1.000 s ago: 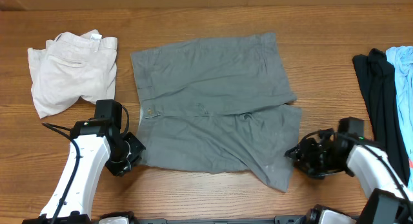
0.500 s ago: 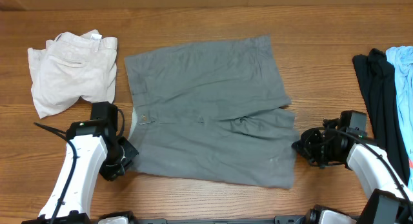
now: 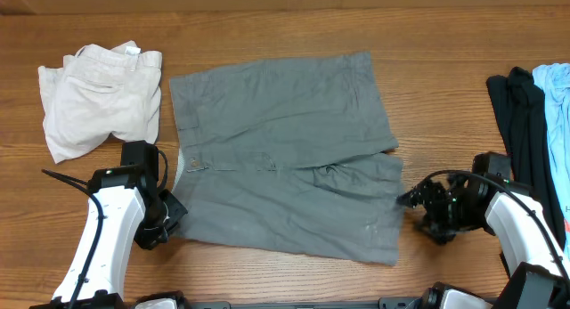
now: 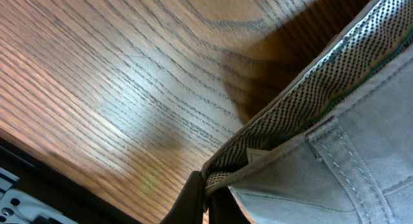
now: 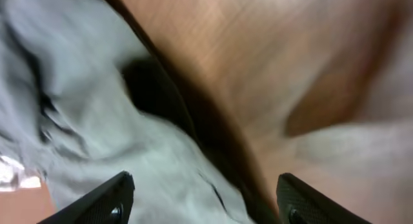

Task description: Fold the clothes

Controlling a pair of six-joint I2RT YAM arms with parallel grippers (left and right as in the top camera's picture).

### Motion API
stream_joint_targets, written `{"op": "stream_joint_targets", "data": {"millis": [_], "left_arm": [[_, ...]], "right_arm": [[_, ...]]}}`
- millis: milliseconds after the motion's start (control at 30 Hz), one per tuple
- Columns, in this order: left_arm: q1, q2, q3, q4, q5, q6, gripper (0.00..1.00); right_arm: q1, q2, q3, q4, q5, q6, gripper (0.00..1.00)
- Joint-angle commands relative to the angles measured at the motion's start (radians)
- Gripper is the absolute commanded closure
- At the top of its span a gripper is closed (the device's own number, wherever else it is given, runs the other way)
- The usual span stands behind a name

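Note:
The grey shorts (image 3: 285, 158) lie spread flat in the middle of the table, waistband to the left, legs to the right. My left gripper (image 3: 167, 222) is shut on the near corner of the waistband; the left wrist view shows the dotted inner lining (image 4: 303, 101) pinched between the fingertips (image 4: 208, 197). My right gripper (image 3: 411, 202) is open at the hem of the near leg. In the right wrist view the grey cloth (image 5: 116, 121) lies between and beyond the spread fingers (image 5: 203, 198), blurred.
Cream-white shorts (image 3: 100, 95) lie crumpled at the back left. A black garment (image 3: 524, 140) and a light blue one (image 3: 554, 104) lie at the right edge. Bare wood runs along the near edge.
The shorts were pulled left and flattened. My left gripper drew the waistband corner leftward. My right gripper let go of the near leg hem and now stands open beside it.

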Motion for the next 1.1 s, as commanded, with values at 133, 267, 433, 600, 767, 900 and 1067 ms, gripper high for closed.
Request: {"op": "stream_joint_targets", "data": {"millis": [133, 267, 433, 600, 767, 900, 1067], "left_arm": [[0.010, -0.011, 0.017, 0.008, -0.030, 0.022, 0.96], [0.010, -0.011, 0.017, 0.008, -0.030, 0.022, 0.96], [0.010, -0.011, 0.017, 0.015, -0.031, 0.023, 0.96], [0.010, -0.011, 0.017, 0.015, -0.030, 0.031, 0.96], [0.010, -0.011, 0.017, 0.023, -0.030, 0.034, 0.96], [0.010, -0.011, 0.017, 0.026, -0.014, 0.034, 0.96], [0.010, -0.011, 0.017, 0.031, -0.005, 0.034, 0.96]], "right_arm": [[-0.001, -0.070, 0.023, -0.103, -0.025, -0.054, 0.26], [-0.001, -0.210, 0.023, -0.146, -0.042, -0.049, 0.25], [0.000, -0.340, 0.023, -0.196, -0.054, 0.032, 0.87], [0.013, -0.340, 0.023, -0.377, -0.079, -0.024, 0.85], [0.042, -0.340, 0.022, -0.452, -0.079, -0.041, 0.42], [0.060, -0.340, 0.016, -0.452, -0.067, -0.020, 0.35], [0.080, -0.340, -0.052, -0.369, -0.053, 0.010, 0.33]]}}
